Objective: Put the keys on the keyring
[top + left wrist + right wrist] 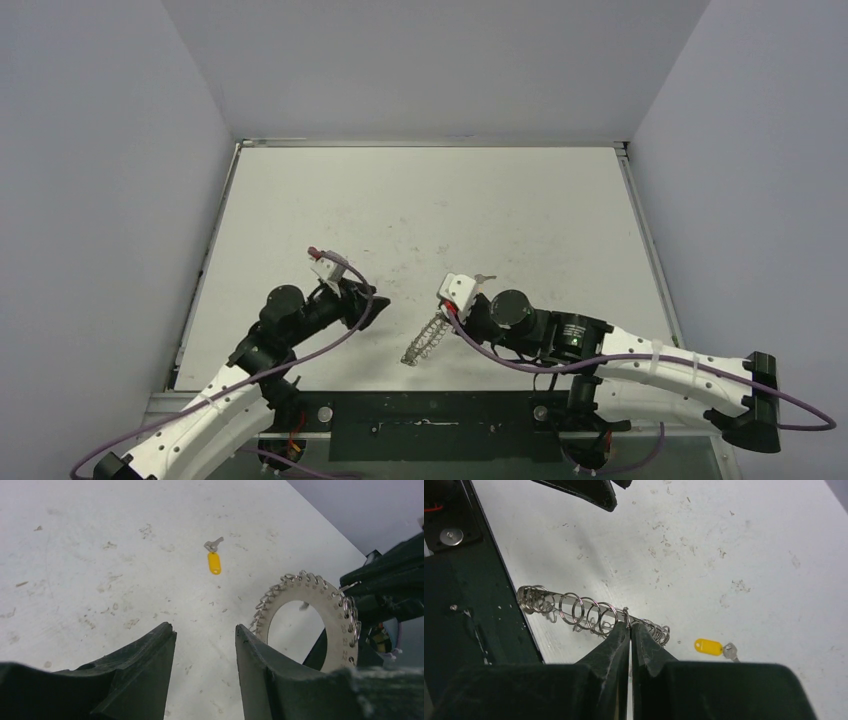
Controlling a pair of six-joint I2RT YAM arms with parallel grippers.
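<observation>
The keyring [325, 600] is a flat silver disc with a round hole and wire loops round its rim. It stands on edge, held up off the table, and shows edge-on in the right wrist view [574, 609]. My right gripper [629, 625] is shut on its looped rim, near the table's front middle [443, 318]. One of the keys, with a yellow plastic head [214, 563], lies flat on the table beyond the keyring [709, 646]. My left gripper [205, 630] is open and empty, just left of the keyring [422, 342] and facing it.
The white table [420, 200] is scuffed and walled on three sides. A dark base plate [430, 415] runs along the near edge, close under the keyring [454, 605]. Purple cables [520, 362] trail from both arms.
</observation>
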